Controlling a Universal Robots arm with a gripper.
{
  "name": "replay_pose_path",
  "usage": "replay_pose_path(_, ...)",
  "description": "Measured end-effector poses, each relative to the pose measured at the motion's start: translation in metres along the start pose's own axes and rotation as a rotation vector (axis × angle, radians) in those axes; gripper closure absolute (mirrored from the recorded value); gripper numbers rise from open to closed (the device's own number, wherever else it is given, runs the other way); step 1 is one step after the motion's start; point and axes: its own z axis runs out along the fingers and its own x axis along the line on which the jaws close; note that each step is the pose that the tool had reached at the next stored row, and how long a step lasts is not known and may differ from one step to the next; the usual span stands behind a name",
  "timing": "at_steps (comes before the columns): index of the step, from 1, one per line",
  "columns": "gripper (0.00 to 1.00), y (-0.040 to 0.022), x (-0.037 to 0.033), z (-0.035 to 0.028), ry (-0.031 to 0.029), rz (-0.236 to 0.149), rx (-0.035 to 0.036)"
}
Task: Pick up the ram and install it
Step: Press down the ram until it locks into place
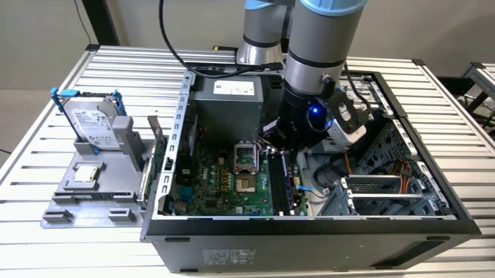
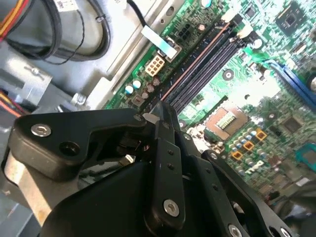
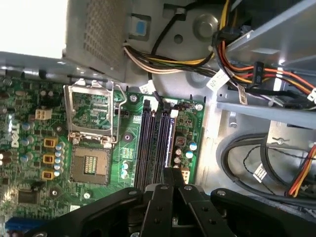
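My gripper [image 1: 280, 145] reaches down into the open computer case [image 1: 309, 223], over the far end of the black memory slots [image 3: 150, 143]. In both wrist views its black fingers [image 2: 165, 148] stand pressed together, shut on nothing. The ram [image 2: 197, 61] shows edge-on as a thin brownish line. It runs from below the fingertips along the outermost slot, beside the motherboard's edge [image 3: 190, 123]. In the exterior view it is a dark strip [image 1: 283, 179] standing in the slot row. I cannot tell how deep it sits in the slot.
The CPU socket [image 3: 91, 113] lies beside the slots. Bundled power cables [image 3: 237, 59] and the metal drive cage [image 1: 386, 191] crowd the other side. The grey power supply [image 1: 232, 98] is at the back. Outside the case, a hard drive with blue rails [image 1: 97, 124] stands on a grey fixture.
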Motion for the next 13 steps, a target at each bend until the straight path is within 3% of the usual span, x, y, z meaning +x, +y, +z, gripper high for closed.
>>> replay_pose_path(8, 1.00, -0.0015, -0.0016, -0.0357, -0.0001, -0.001, -0.0001)
replay_pose_path(13, 1.00, -0.0015, -0.0016, -0.0366, -0.0005, -0.001, -0.0001)
